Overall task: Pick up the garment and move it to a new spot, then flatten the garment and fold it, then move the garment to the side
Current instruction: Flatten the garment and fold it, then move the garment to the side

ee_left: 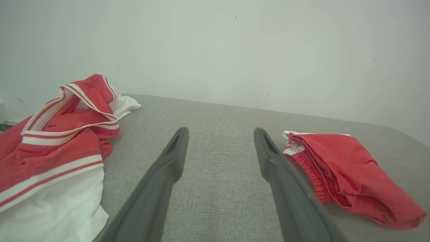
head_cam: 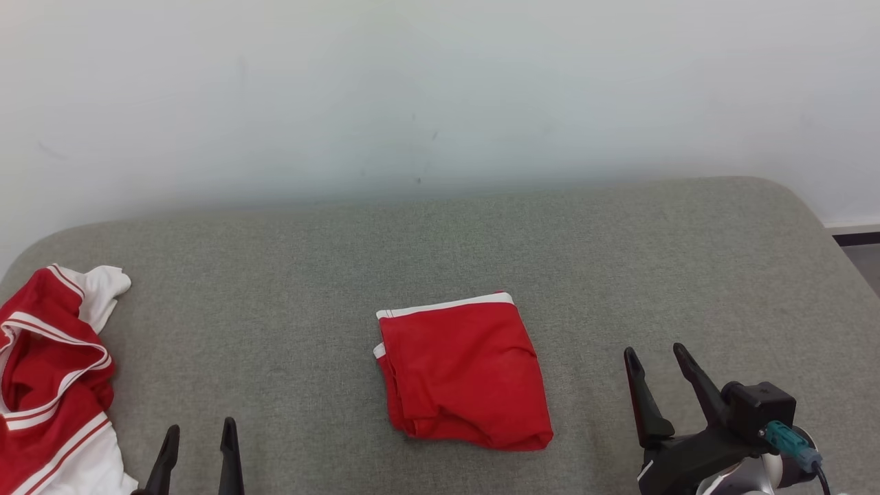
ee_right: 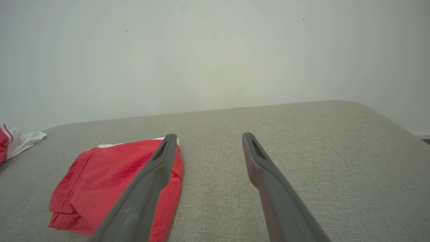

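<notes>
Starting at your far left, a loose red-and-white heap of clothing is lying bunched at the edge of the grey cloth-covered worktop, and it is not touching the piece you are working on. Just to the right of that heap, your left claw is hovering low at the near edge with its two fingers spread and nothing between them. Moving on to the middle, the folded red garment is resting flat as a compact, nearly square packet. Its white-trimmed band is running along the far edge, and its slightly longer side is running from that band back toward you, slanting a little to the right. Judging by how it is lying, the folding is looking finished and the move to the side is what is remaining. Further right, your right claw is waiting beside the packet, fingers spread wide and gripping nothing. This is the relation you are depending on: the garment is sitting ahead and to the left of the right claw, which is clearly nearer than the left one, so the thick near-right corner is probably the edge you are reaching for, with bare worktop lying open on the right.
</notes>
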